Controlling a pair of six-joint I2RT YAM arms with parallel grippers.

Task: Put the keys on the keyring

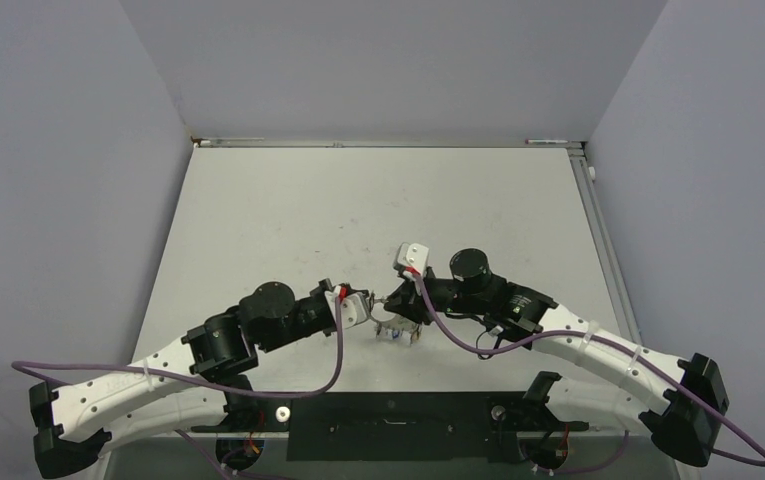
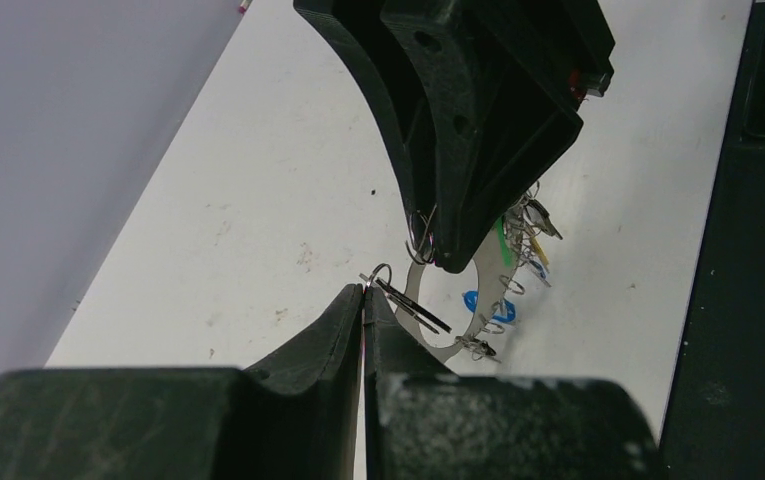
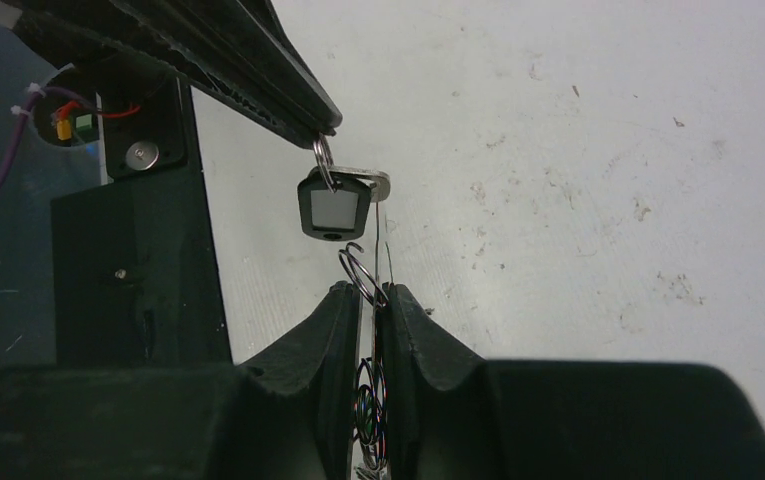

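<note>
Left claw's key opposite right claw's keyring

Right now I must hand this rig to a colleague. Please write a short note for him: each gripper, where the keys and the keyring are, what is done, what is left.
Left gripper: shut on the small split ring of the black-headed silver key.
Right gripper: shut on the flat silver keyring, tip to tip with the left one.
Done: the keys with green, blue and yellowish tags hang under the right gripper, apparently on the keyring.
Left: thread the black-headed key on; it looks close to the keyring, not joined.
</note>
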